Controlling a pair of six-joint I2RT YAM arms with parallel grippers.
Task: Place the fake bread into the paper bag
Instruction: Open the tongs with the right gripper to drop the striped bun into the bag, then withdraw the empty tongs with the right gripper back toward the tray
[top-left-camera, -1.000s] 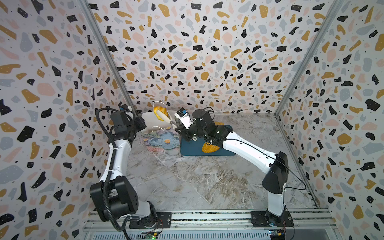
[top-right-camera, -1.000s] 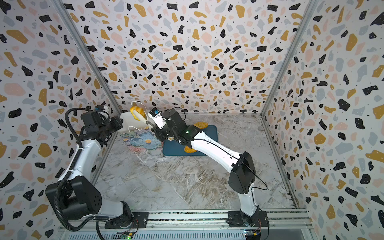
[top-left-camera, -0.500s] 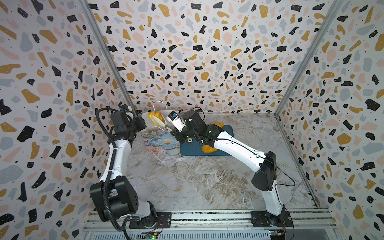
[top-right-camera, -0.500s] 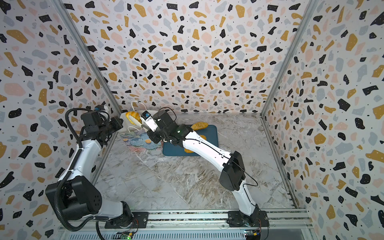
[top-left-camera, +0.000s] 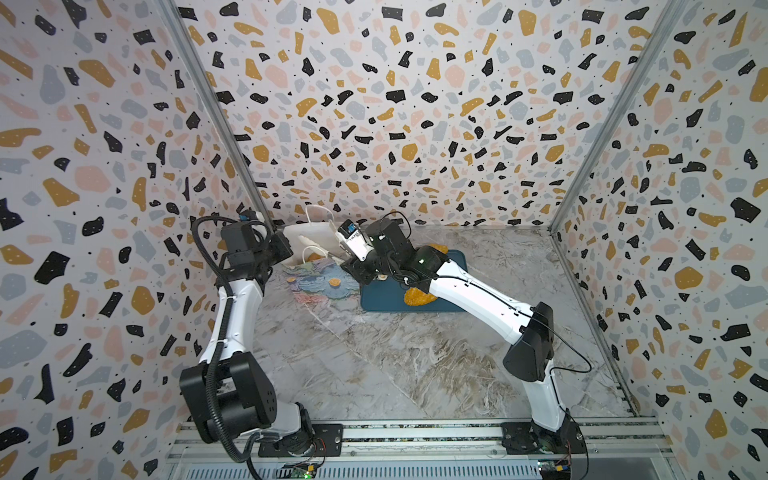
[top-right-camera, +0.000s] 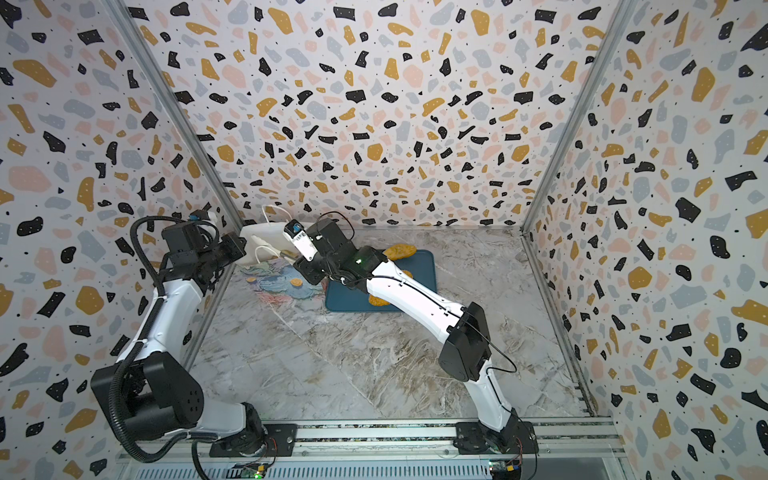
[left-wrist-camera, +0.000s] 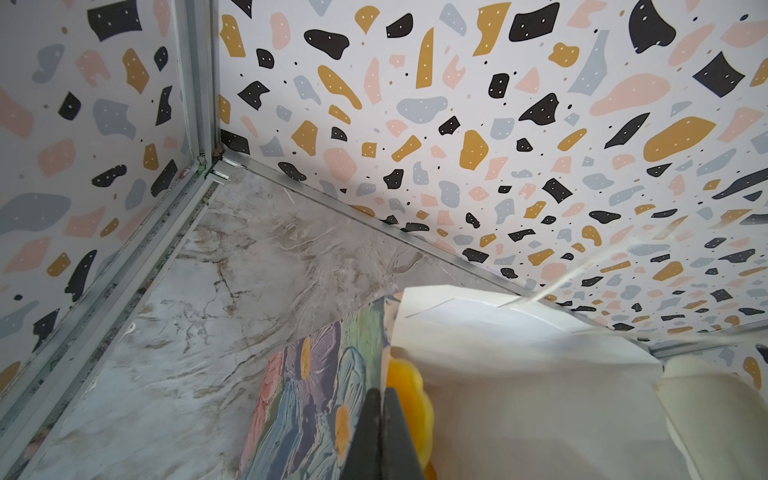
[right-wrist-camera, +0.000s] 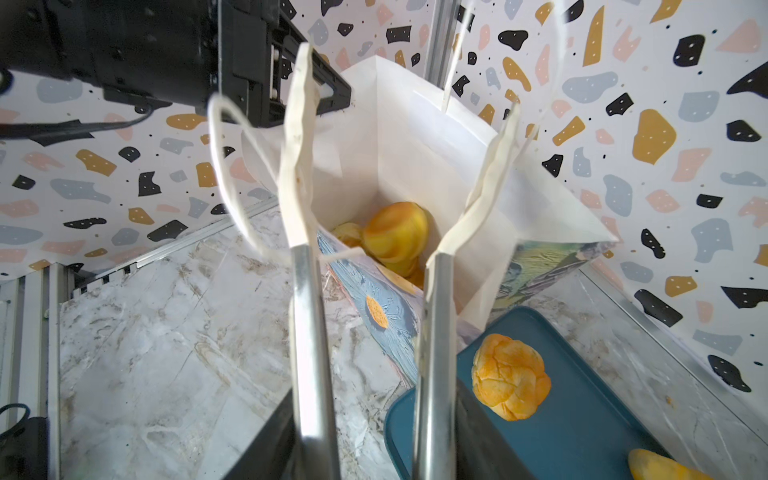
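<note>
Right wrist view looks down into the open paper bag (right-wrist-camera: 415, 137), white inside. Some of the fake bread (right-wrist-camera: 395, 232) lies at its bottom, one round golden piece resting on smaller ones. The right pincer (right-wrist-camera: 410, 79) is over the mouth of the bag. Its two long fingers (right-wrist-camera: 301, 174) stand apart and there is nothing between them. One thin cord handle (right-wrist-camera: 222, 166) hangs loose beside them.

The left pincer (left-wrist-camera: 380, 392) has its dark tips together, clamped on the upper edge of one bag wall, where the flowered outside meets the white inside.

Just beside the bag is the dark blue tray (right-wrist-camera: 582, 436). I cannot tell if the two touch. A knotted roll (right-wrist-camera: 509, 376) lies on the tray near the bag, and one more yellow-brown piece (right-wrist-camera: 665, 467) shows at the picture's edge.

In both top views the bag is at the far left corner of the marbled desk (top-left-camera: 374, 365), close to the patterned walls, and its flowered side faces the camera. In a top view a long loaf (top-right-camera: 400, 251) lies at the far edge of the tray. A bun (top-right-camera: 380, 300) lies at its near edge, partly hidden under the right arm.
</note>
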